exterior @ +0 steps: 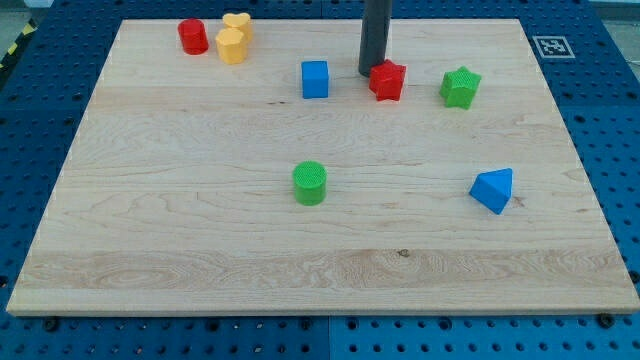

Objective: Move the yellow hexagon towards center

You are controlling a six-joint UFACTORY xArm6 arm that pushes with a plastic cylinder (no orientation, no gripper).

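The yellow hexagon (231, 46) sits near the view's top left, touching a second yellow block (237, 23) just above it. A red cylinder (193, 36) stands just left of them. My tip (368, 72) is at the view's top centre, right beside the left edge of a red star block (388, 80) and a little right of a blue cube (315, 79). The tip is far to the right of the yellow hexagon.
A green star block (460, 87) lies at the upper right. A green cylinder (310, 183) stands near the middle. A blue triangular block (493, 189) lies at the right. The wooden board (150, 250) rests on a blue pegboard table.
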